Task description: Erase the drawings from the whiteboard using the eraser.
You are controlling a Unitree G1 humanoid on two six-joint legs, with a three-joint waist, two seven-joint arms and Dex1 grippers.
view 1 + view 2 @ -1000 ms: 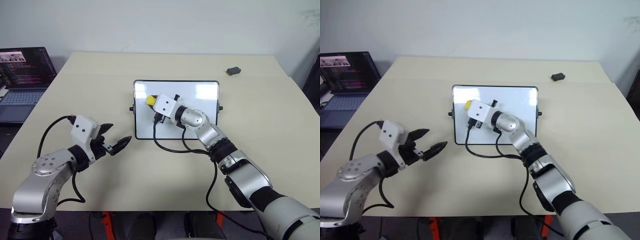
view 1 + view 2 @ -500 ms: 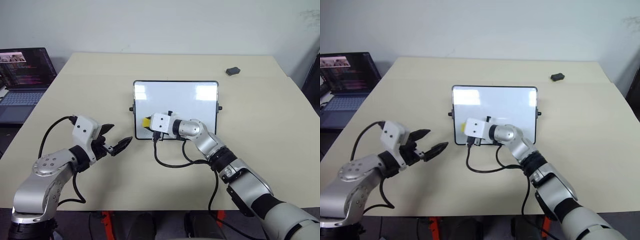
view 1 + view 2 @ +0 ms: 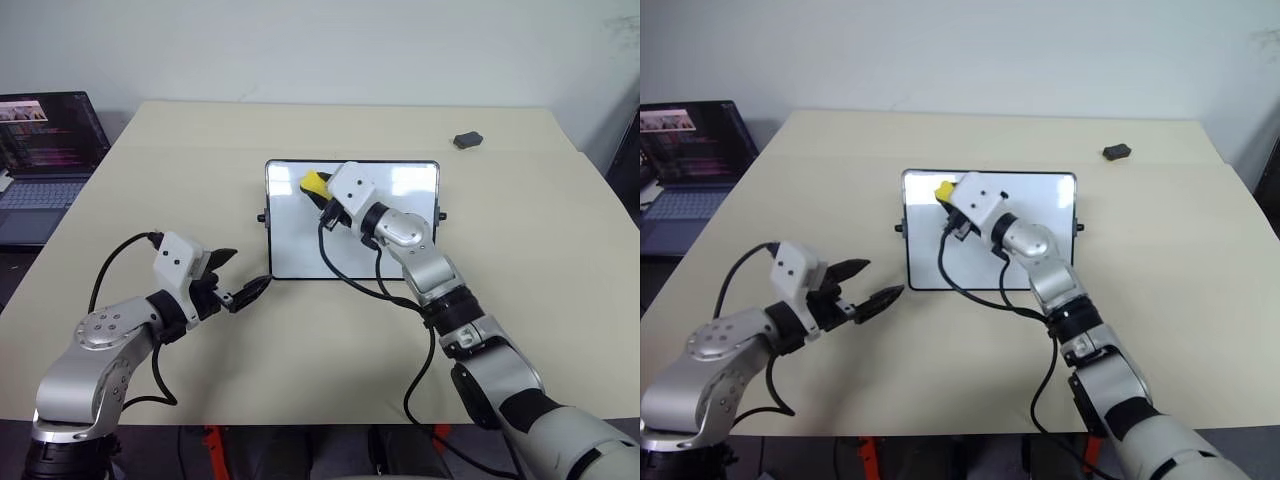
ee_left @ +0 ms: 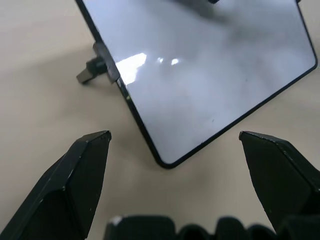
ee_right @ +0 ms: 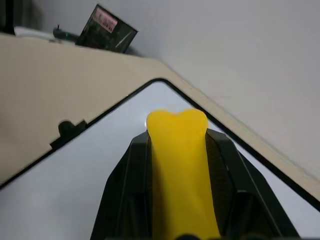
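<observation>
R tool [image 3: 322,192] swung up to whiteboard [image 3: 400,215] top-left, clamping eraser [image 3: 314,183]; L tool [image 3: 237,279] open.

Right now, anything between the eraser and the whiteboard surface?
Nothing visible. The right hand is shut on the eraser, over the whiteboard's far left corner, with bare white board beneath. The left hand sits open off the near left corner.

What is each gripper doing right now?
Left gripper: open, holding nothing.
Right gripper: shut on the eraser, over the whiteboard.
</observation>
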